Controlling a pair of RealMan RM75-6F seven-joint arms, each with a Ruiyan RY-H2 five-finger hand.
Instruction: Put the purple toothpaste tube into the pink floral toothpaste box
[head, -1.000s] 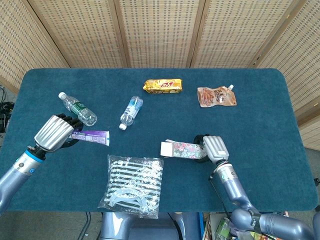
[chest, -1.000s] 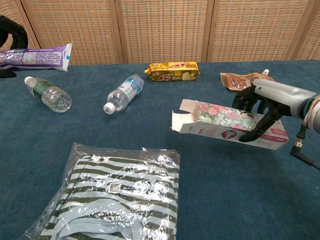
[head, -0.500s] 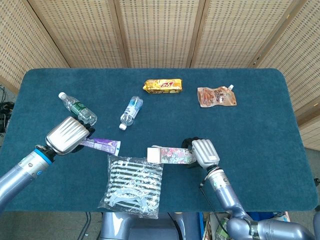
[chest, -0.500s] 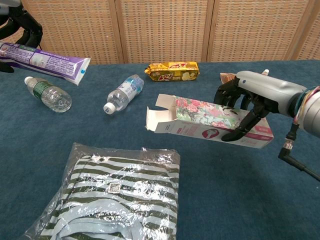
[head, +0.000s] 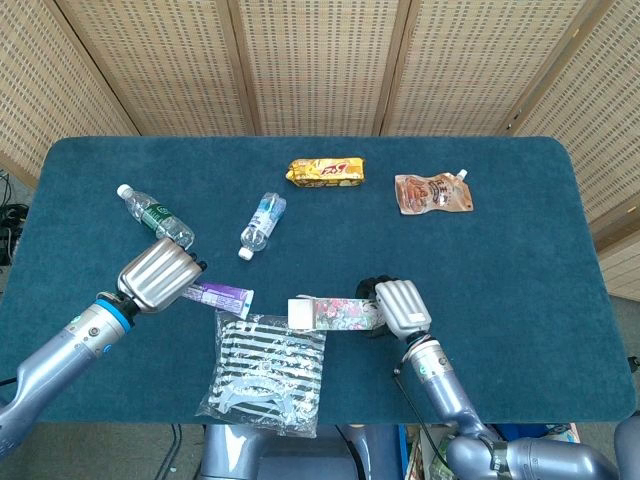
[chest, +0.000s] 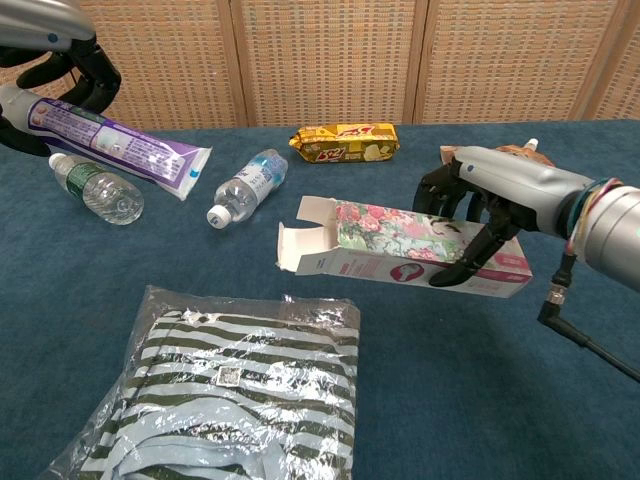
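Left hand: the left hand (head: 160, 275) holds the purple toothpaste tube (chest: 120, 146) by its cap end, fingers wrapped round it; the tube sticks out from the hand toward the right hand, its flat crimped end leading and tilted slightly down.
Right hand: the right hand (chest: 480, 205) grips the pink floral toothpaste box (chest: 400, 248) by its closed end, fingers over the top and thumb on the front face — the box lies roughly level, with its open flaps pointing at the left hand.
What has changed: over the last second both hands have come inward. The left hand has carried the tube off the table's left edge toward the middle, and the right hand has slid the box leftward, so the gap between tube tip and box mouth is much smaller than it was.
Where the tube is now: in the air ahead of the left hand, its tip near the open mouth of the box but clearly apart from it, and above the far edge of the striped shirt in a plastic bag (head: 265, 370).
What that means: the task seems to be in its approach step — nothing is inserted yet. The tube looks angled against the box's long axis, so the two probably need lining up before the crimped end can enter.
Risk: the loose flaps could catch the tube's wide end.
Beyond the hands: two water bottles (head: 262, 224) (head: 155, 215), a yellow snack pack (head: 326, 171) and a brown pouch (head: 432, 193) lie farther up the table.
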